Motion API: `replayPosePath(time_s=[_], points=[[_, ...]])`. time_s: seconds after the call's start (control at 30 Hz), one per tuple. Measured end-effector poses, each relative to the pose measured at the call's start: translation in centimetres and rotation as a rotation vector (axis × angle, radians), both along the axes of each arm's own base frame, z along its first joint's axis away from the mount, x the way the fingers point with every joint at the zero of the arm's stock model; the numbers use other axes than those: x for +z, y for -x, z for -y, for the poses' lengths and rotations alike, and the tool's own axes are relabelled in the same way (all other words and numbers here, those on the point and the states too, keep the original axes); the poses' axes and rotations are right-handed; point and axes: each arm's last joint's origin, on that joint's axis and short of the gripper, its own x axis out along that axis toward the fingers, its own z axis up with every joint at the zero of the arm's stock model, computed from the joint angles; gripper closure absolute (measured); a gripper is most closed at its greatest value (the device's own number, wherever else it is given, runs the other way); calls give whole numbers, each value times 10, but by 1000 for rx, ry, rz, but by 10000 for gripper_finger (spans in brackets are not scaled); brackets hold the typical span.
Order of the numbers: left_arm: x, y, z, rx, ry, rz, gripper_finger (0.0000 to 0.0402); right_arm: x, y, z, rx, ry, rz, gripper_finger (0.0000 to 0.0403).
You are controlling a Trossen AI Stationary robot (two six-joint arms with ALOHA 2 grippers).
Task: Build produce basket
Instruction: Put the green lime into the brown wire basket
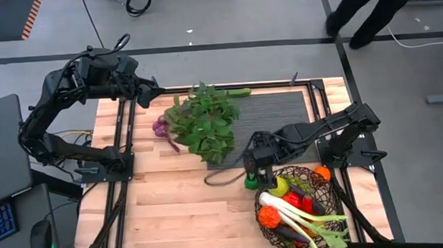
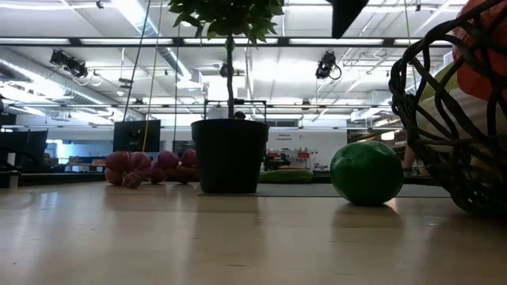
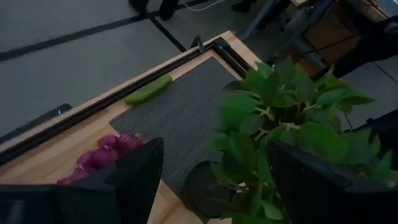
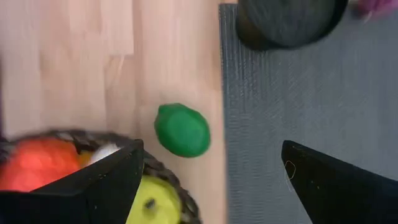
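Wooden tabletop carries everything; nearest me sits the basket [image 1: 300, 211], already loaded with leek, tomato and lemon, so I judge the filling well along. My right gripper [image 1: 252, 166] hangs with fingers spread above the lime [image 4: 181, 130], which lies on bare wood just beside the basket's rim and off the mat [image 1: 278, 113]. Next, I reckon, I drop over the lime, pinch it and lift it into the basket. Farther off, my left gripper [image 1: 153, 92] waits spread near the red onions [image 1: 162, 129], half hidden under the potted plant [image 1: 206, 121]; 1 cucumber [image 1: 237, 92] lies beyond.
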Motion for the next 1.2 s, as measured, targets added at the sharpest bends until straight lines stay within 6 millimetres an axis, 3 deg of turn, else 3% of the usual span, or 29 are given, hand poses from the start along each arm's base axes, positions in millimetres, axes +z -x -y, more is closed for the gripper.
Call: replayPosePath(time_s=[0.17, 0.43, 0.63, 0.97, 1.2], points=[[-1, 0, 0, 5, 11, -5, 113, -20, -6, 17, -99, -164, -74, 31], [-3, -2, -2, 16, 8, -33, 113, -47, -12, 16, -44, -281, -71, 28], [-6, -8, -4, 22, 7, -51, 113, -66, -14, 17, -32, -315, -72, 27], [-12, -16, -5, -4, 13, -101, 113, -87, -16, 33, -199, -380, -81, 28], [-12, -17, -4, -12, 16, -108, 113, -112, -24, 29, -155, -391, -148, 28]])
